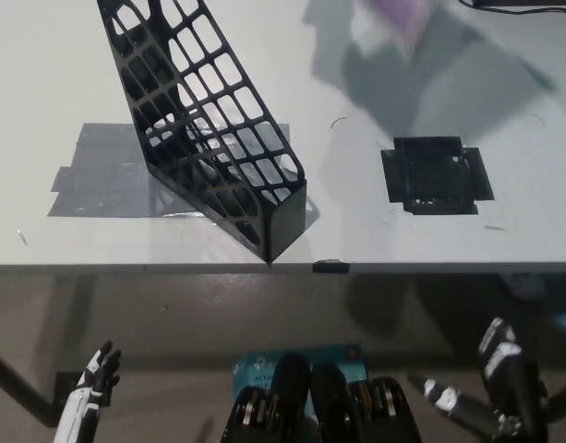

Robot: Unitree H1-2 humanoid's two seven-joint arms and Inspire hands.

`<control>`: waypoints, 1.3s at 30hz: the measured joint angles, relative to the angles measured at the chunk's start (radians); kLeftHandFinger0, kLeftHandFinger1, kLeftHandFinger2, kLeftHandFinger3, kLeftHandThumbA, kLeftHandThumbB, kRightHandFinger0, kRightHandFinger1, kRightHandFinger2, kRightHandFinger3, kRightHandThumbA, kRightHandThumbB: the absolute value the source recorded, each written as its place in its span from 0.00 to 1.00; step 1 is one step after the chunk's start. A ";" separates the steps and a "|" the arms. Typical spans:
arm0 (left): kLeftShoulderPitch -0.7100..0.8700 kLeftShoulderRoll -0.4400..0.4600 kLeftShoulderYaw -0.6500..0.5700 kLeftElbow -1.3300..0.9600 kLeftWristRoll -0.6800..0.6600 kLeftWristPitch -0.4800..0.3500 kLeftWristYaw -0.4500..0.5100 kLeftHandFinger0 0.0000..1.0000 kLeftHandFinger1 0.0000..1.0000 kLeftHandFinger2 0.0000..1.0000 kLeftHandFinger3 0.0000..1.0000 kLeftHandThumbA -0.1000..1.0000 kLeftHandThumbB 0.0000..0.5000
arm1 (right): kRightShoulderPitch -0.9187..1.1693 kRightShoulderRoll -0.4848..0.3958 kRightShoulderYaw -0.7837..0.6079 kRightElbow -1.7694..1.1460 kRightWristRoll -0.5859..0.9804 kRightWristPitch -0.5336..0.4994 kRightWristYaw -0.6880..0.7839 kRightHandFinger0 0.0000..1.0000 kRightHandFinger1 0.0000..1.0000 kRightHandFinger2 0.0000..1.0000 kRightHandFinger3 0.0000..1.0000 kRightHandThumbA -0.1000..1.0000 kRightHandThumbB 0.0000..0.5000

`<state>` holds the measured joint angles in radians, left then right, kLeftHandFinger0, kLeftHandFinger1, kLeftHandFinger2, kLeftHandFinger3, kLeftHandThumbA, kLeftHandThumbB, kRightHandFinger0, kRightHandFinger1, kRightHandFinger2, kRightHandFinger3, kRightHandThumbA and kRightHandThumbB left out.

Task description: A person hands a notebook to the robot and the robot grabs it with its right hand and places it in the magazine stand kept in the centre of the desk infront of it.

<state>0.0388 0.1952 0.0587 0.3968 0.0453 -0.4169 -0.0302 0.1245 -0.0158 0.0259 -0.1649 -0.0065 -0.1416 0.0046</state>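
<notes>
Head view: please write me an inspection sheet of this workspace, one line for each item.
Surface: white desk, with a grey tape patch on the left and a black tape square on the right.
Job's things: black mesh magazine stand stands near the front edge, partly on the grey patch; nothing shows inside it. A blurred purple thing at the top edge may be the notebook; cannot tell.
Clutter: nothing seen.
Hands: white left hand rests low at lower left, holding nothing, fingers apart. Black right hand is low at lower right, empty, fingers apart.
Cables: dark line at top right corner, possibly a cable.
Surroundings: floor below the desk edge; no person clearly seen.
</notes>
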 measured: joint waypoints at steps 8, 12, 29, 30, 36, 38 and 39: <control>-0.004 0.000 0.001 0.002 0.002 -0.012 0.000 1.00 1.00 1.00 1.00 1.00 1.00 | -0.117 0.001 -0.043 -0.145 0.005 0.045 -0.007 1.00 1.00 1.00 1.00 1.00 0.25; -0.006 0.000 0.001 0.006 0.002 -0.014 0.000 1.00 1.00 1.00 1.00 1.00 1.00 | -0.182 -0.001 -0.078 -0.159 0.025 0.077 -0.011 1.00 1.00 1.00 1.00 1.00 0.37; -0.010 0.000 0.003 0.008 0.001 -0.016 0.000 1.00 1.00 1.00 1.00 1.00 1.00 | -0.358 0.004 -0.137 -0.141 0.130 0.219 -0.027 1.00 1.00 1.00 1.00 1.00 0.47; -0.010 0.000 0.003 0.008 0.001 -0.016 0.000 1.00 1.00 1.00 1.00 1.00 1.00 | -0.361 0.004 -0.139 -0.137 0.135 0.222 -0.027 1.00 1.00 1.00 1.00 1.00 0.45; -0.014 0.000 0.003 0.008 0.000 -0.016 0.000 1.00 1.00 1.00 1.00 1.00 1.00 | -0.411 0.011 -0.150 -0.077 0.159 0.229 -0.032 1.00 1.00 1.00 1.00 1.00 0.50; -0.015 0.000 0.003 0.008 0.000 -0.016 0.000 1.00 1.00 1.00 1.00 1.00 1.00 | -0.432 0.014 -0.148 -0.055 0.160 0.230 -0.034 1.00 1.00 1.00 1.00 1.00 0.53; -0.015 0.000 0.003 0.008 0.001 -0.016 0.000 1.00 1.00 1.00 1.00 1.00 1.00 | -0.436 0.015 -0.148 -0.052 0.159 0.230 -0.034 1.00 1.00 1.00 1.00 1.00 0.55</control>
<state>0.0236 0.1952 0.0616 0.4047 0.0461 -0.4328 -0.0304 -0.3117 -0.0013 -0.1218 -0.2166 0.1530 0.0880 -0.0294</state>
